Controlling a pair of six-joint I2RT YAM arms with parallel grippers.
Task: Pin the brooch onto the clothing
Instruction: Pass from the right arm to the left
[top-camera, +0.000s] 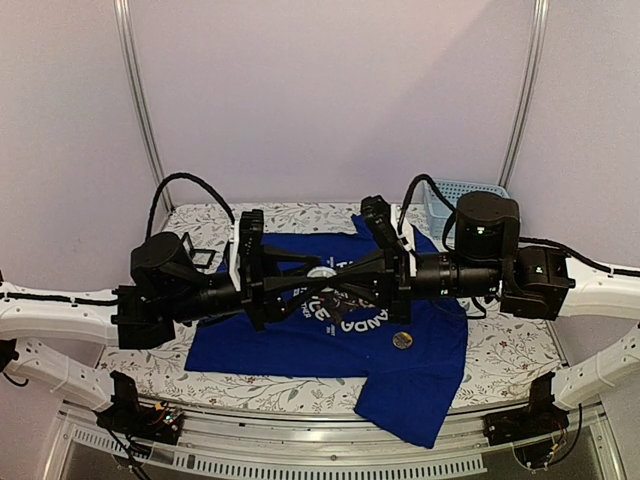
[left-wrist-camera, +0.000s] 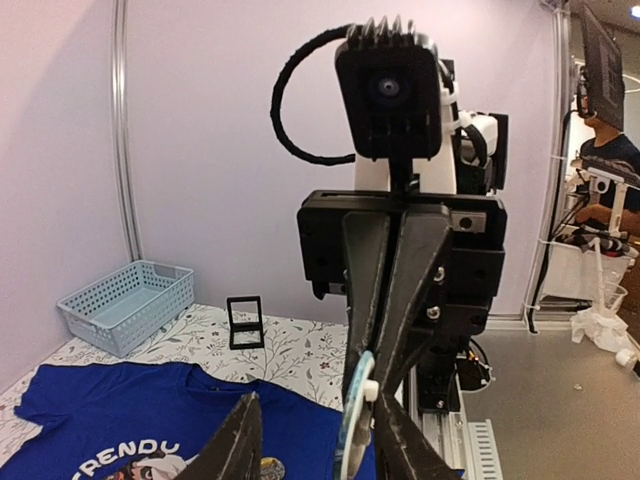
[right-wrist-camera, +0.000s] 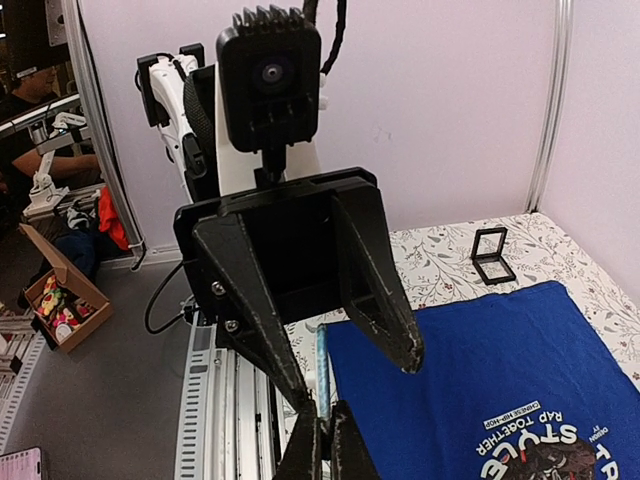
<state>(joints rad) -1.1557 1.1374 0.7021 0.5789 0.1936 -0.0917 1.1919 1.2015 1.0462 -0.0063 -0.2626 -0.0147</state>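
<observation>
The royal-blue T-shirt (top-camera: 300, 345) lies flat on the table, its panda print (top-camera: 345, 315) under the arms. Both grippers meet in the air above the chest. My right gripper (right-wrist-camera: 322, 425) is shut on the rim of the brooch (right-wrist-camera: 322, 370), a pale-blue disc seen edge-on. The brooch also shows in the left wrist view (left-wrist-camera: 355, 400), with a white nub on its back. My left gripper (left-wrist-camera: 318, 425) is open, with one finger on each side of the brooch. Its right finger (left-wrist-camera: 395, 440) is close against the white nub.
A second round badge (top-camera: 402, 340) lies on the shirt right of the print. A pale-blue basket (top-camera: 462, 200) stands at the back right. A small black open case (top-camera: 203, 258) sits at the back left. One shirt sleeve (top-camera: 410, 410) hangs over the front edge.
</observation>
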